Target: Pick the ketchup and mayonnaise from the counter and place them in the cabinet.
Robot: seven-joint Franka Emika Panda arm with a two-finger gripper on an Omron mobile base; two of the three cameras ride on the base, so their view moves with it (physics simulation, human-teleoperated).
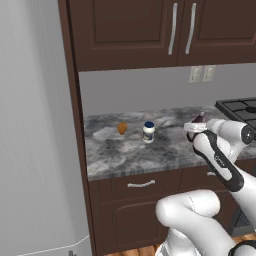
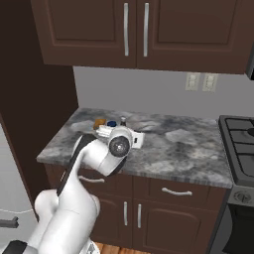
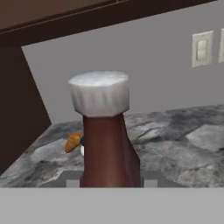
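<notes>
The ketchup (image 3: 105,140) stands right in front of the hand camera, its pale cap up and its brown body set between the gripper (image 1: 196,131) fingers, which look clenched on it. That puts the work at the first pickup. Next it wants a straight lift off the counter (image 1: 130,160), then a carry up to the wall cabinet above the counter. Beyond the bottle, toward the counter's far end, sits the mayonnaise (image 1: 148,132), well apart, with a small orange croissant (image 1: 122,128) near it.

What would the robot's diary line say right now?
gripper: shut on ketchup | ketchup: upright on counter | mayonnaise: on counter, untouched | croissant: beside mayonnaise
</notes>
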